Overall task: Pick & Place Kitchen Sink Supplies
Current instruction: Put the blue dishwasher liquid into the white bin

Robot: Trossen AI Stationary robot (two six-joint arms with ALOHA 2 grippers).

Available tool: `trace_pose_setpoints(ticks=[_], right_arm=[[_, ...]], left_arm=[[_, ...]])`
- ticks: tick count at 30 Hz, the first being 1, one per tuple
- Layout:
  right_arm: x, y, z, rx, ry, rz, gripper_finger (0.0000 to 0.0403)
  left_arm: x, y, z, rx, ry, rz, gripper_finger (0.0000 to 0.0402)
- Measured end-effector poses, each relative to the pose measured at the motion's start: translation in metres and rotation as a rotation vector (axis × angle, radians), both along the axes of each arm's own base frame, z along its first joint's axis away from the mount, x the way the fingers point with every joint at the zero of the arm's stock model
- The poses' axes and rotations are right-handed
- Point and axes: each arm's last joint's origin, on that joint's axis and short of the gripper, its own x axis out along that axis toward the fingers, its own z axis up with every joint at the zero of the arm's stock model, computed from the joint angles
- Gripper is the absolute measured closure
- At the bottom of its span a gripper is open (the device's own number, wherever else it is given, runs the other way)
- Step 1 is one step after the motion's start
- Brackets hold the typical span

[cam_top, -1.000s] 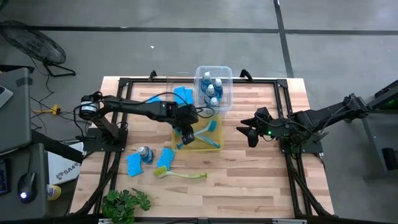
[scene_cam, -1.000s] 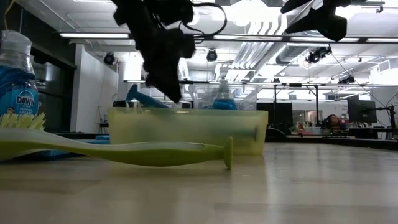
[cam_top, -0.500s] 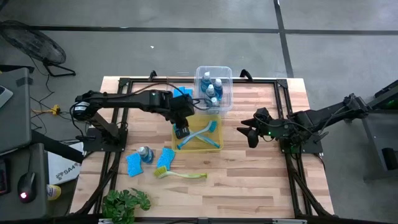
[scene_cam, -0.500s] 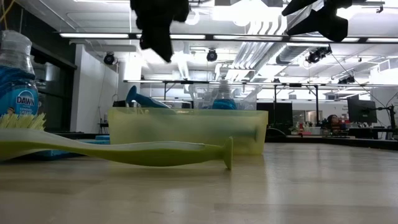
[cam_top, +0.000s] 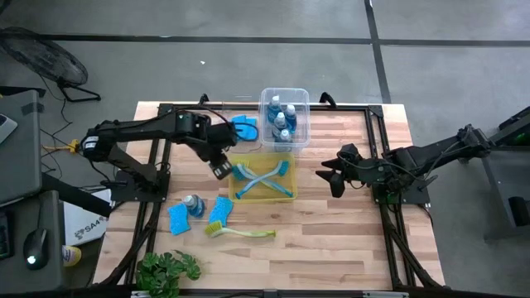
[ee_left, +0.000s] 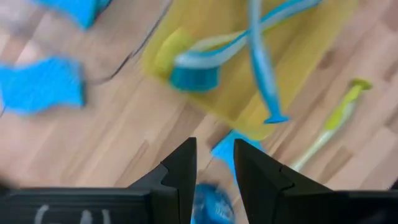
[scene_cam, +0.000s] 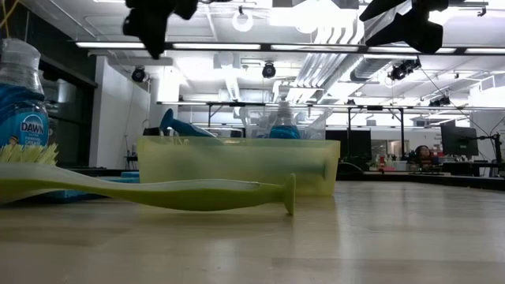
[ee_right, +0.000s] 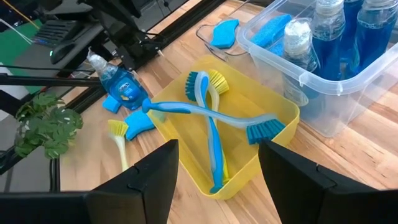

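Left tool (cam_top: 220, 170) narrowly parted, empty, above table beside yellow bin (cam_top: 286, 195)

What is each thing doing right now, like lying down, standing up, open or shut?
Yellow bin: holds two crossed blue brushes.
Clear bin: holds upright bottles.
Yellow-green brush: lying on table.
Loose bottle: on table by sponges.
Left hand: empty, beside yellow bin.
Right hand: open, empty, waiting.
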Motion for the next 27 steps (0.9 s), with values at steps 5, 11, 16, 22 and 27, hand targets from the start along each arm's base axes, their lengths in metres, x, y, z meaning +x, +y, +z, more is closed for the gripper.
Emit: trace_pose_setpoints(ticks=[5,11,16,22,27], right_arm=[[0.000,0.000,0.000,0.006,0.003,0.010,0.0187],[0.000,0.001,0.000,0.026,0.010,0.046,0.0187],[0.000,0.002,-0.001,0.028,0.014,0.058,0.0187],[0.000,0.002,-0.001,0.031,0.022,0.067,0.0187],[0.000,0.002,-0.001,0.017,0.029,0.085,0.0187]], left_arm=[[-0.015,-0.002,-0.001,-0.020,0.116,0.094,0.0298],[-0.031,-0.018,0.005,0.047,0.156,0.183,0.0298],[-0.048,-0.035,0.019,0.066,0.059,0.244,0.0298],[-0.073,-0.062,0.033,0.067,-0.085,0.333,0.0298],[-0.084,-0.087,0.036,0.073,-0.165,0.350,0.0298]])
